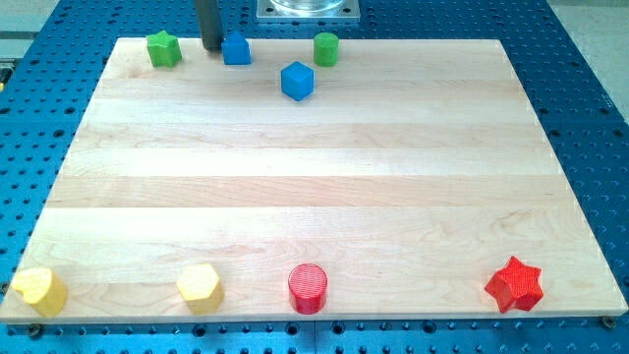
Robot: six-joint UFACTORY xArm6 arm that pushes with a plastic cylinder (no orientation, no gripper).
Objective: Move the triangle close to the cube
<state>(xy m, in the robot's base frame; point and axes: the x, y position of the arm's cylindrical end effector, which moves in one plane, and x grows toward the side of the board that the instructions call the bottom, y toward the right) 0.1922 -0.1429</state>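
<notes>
my tip (210, 47) stands at the view's top edge of the wooden tabletop (314, 177), just to the view's left of the blue triangle (236, 49), touching it or very nearly so; the gap is too small to judge. the end effector is only this straight dark rod, so it has nothing to part or close and it clamps on nothing. the blue cube (297, 81) lies to the view's right of the triangle and a little toward the view's bottom, near it but clearly apart. so tip, triangle and cube fall roughly in a row running rightward and slightly downward, which in my judgement suits a push from the side where the tip stands now. counted, there are eight blocks: two blue ones, the triangle and the cube; two green ones, a green star (163, 48) left of the tip and a green cylinder (325, 48) right of the triangle; two yellow blocks (39, 291) (200, 287) along the view's bottom edge; and two red ones there as well, a red cylinder (308, 288) and a red star (514, 284).
</notes>
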